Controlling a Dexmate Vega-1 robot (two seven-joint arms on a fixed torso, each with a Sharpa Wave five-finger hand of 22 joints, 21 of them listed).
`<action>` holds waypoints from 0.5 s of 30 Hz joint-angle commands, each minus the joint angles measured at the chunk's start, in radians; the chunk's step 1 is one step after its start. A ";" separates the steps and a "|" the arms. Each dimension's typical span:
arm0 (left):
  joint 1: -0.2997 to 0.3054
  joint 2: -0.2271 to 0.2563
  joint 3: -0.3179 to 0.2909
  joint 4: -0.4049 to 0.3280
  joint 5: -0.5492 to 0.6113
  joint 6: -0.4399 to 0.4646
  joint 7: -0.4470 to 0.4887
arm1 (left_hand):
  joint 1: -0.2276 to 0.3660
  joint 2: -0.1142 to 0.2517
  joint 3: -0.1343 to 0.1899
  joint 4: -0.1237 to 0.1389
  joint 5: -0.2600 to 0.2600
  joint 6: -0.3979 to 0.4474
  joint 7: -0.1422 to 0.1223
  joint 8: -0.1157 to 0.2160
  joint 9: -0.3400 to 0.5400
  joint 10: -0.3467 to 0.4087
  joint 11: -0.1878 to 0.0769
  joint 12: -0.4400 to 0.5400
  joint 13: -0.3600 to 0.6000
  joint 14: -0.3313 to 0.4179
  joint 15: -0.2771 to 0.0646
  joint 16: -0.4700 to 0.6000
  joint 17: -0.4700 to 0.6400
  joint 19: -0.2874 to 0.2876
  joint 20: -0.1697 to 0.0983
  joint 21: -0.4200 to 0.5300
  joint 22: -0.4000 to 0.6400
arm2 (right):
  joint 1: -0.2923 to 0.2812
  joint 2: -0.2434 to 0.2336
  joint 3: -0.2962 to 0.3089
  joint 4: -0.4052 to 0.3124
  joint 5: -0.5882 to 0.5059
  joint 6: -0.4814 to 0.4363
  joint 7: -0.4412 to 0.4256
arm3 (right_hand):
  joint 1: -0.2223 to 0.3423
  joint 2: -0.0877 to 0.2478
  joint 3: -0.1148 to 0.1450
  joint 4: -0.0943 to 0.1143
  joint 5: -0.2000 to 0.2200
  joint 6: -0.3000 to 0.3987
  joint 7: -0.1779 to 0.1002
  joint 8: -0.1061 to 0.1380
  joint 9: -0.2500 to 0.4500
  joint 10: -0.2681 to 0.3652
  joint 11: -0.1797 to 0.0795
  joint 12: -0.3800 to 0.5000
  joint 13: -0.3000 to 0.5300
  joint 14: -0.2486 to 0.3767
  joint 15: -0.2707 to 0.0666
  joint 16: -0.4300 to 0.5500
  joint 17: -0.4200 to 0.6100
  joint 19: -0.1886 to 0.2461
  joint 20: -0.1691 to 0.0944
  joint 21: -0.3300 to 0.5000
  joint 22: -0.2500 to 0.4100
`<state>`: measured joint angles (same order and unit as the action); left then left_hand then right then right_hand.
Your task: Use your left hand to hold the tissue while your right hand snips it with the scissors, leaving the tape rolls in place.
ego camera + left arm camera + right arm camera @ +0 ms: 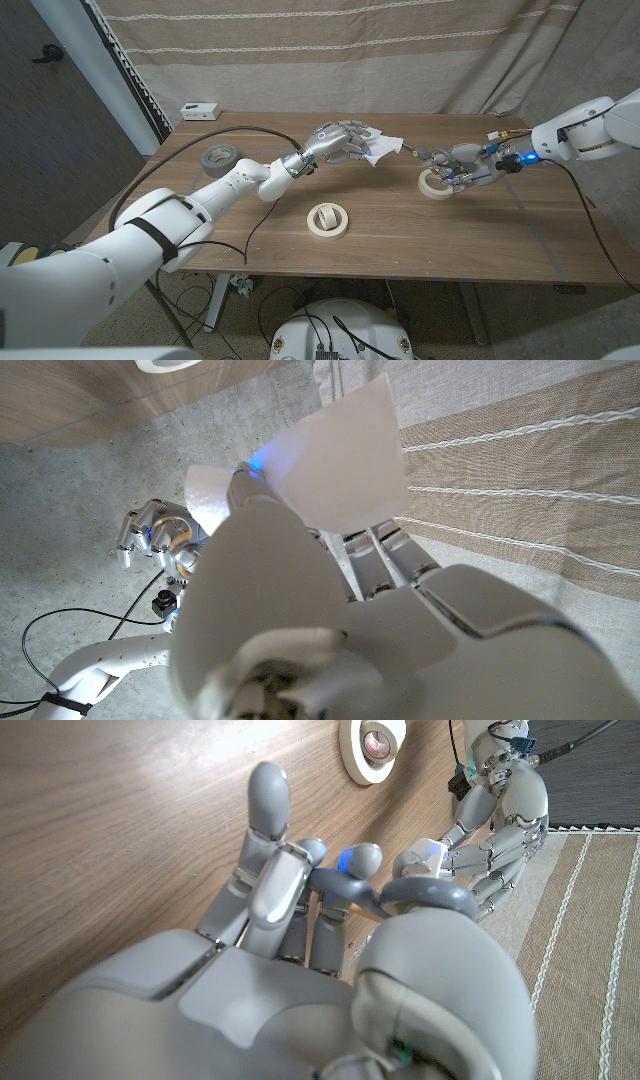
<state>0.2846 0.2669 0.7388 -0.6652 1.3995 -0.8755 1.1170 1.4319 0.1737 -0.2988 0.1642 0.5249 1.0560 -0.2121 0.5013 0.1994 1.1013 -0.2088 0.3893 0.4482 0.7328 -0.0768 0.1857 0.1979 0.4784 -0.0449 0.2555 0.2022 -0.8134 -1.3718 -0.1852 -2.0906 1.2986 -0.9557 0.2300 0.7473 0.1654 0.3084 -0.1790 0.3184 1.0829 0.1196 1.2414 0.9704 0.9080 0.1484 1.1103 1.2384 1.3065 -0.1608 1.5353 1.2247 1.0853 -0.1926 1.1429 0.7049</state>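
A: Head view first. Where is the tissue?

B: The tissue [383, 148] is held up above the worktop [400, 240], its fingers pinching it, by the left hand [345, 140], left of the cream tape roll [434, 185].

A: And the right hand?

B: The right hand [463, 168] is just right of that cream roll, fingers curled around the grey handles of the scissors [432, 158], whose tip points toward the tissue. Whether the blades touch it, I cannot tell. A second cream tape roll [327, 219] lies on the near side of the first, and a grey tape roll [219, 156] sits far to its left, beside a small white box [200, 110].

A: Left wrist view?

B: The tissue [345, 460] stands up from the left hand's fingers [400, 555]; the right hand [155, 538] shows beyond.

A: Right wrist view?

B: The right hand [330, 920] has fingers bent over the scissors' grey handle [425, 895], with the left hand [500, 820] opposite, near a cream tape roll [375, 750].
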 commanded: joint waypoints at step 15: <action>0.051 -0.005 -0.110 -0.029 -0.005 0.017 0.000 | 0.003 0.008 0.012 0.001 -0.016 0.007 0.001 0.005 0.048 0.009 -0.002 0.000 -0.003 0.011 -0.157 0.001 0.000 0.004 -0.135 0.002 0.004 | -0.025 -0.013 0.008 0.002 -0.002 0.064 0.025 | -0.036 0.013 0.276 0.208 0.009 0.145 -0.093 0.223 0.181 0.403 -0.307 0.465 0.004 0.054 -0.050 0.006 0.000 -0.013 -0.019 0.048 -0.003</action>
<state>0.3033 0.2616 0.6914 -0.6743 1.3957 -0.8615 1.1170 1.4319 0.1736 -0.2899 0.1642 0.5171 1.0557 -0.2119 0.5013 0.1995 1.1011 -0.2087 0.3892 0.4446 0.7328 -0.0767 0.1857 0.1952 0.4784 -0.0449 0.2555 0.2022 -0.8360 -1.3862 -0.1765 -2.0878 1.3002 -0.9134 0.2443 0.7132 0.1686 0.3362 -0.2068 0.3222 1.0925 0.1216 1.2414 1.0197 0.9150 0.1553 1.1358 1.2382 1.3110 -0.1594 1.5353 1.2200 1.0782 -0.1893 1.1780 0.7001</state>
